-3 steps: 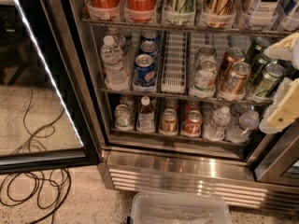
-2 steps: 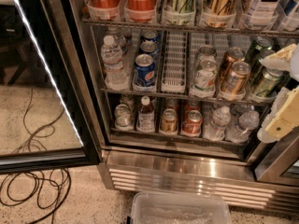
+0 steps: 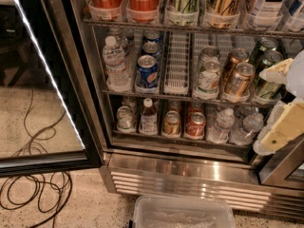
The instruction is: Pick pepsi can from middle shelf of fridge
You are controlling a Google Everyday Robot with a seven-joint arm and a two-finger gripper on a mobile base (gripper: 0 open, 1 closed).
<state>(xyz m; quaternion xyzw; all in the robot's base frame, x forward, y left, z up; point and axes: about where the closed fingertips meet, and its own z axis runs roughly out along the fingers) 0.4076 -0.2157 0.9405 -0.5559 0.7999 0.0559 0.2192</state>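
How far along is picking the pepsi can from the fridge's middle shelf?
Done: the fridge stands open. In hand: the gripper, open and empty, is at the right edge, apart from the pepsi can. Left: reaching, grasping and lifting it off the middle shelf.

Likely a break-room or lab pantry: a commercial glass-door fridge [image 3: 190, 172] with lanes of soda cans [image 3: 236, 80] and water bottles [image 3: 115, 63], a speckled hard floor [image 3: 90, 208], and loose black cables [image 3: 33, 194] at 7 o'clock. The gripper [image 3: 281, 103] hangs at 3 o'clock.
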